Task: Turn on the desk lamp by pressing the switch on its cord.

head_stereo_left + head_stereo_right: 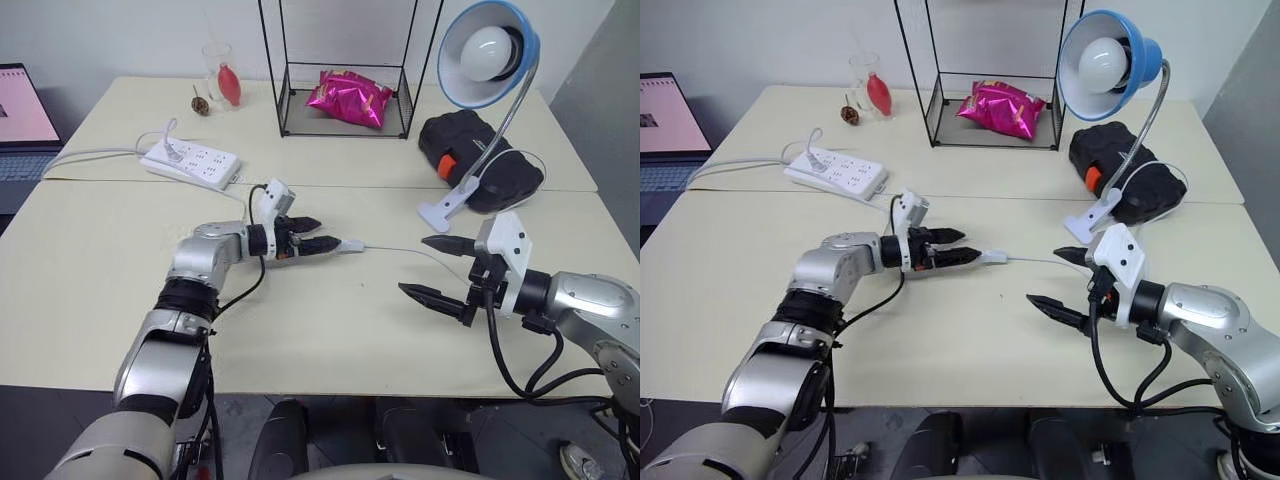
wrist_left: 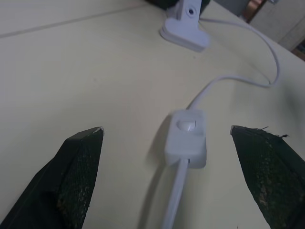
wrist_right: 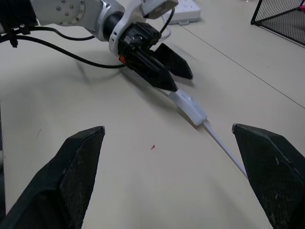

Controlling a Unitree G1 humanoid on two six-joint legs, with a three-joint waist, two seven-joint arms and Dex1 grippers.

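The desk lamp (image 1: pixel 490 55) stands at the back right, with a blue shade, a white bulb, a silver gooseneck and a white clip base (image 1: pixel 440 213). Its thin white cord (image 1: pixel 400 252) runs left across the table to the small white switch (image 1: pixel 350 245). My left gripper (image 1: pixel 325 233) lies low over the table, pointing right, open. The switch (image 2: pixel 187 138) lies between and just ahead of its black fingertips, untouched. My right gripper (image 1: pixel 415 265) hovers open to the right of the switch, pointing left, with the cord passing under it.
A white power strip (image 1: pixel 192 162) lies at the back left, a laptop (image 1: pixel 20 120) beyond it. A wire rack (image 1: pixel 345 130) holds a pink bag (image 1: pixel 350 97). A black case (image 1: pixel 480 155) sits behind the lamp's base. A glass (image 1: pixel 222 75) stands at the back.
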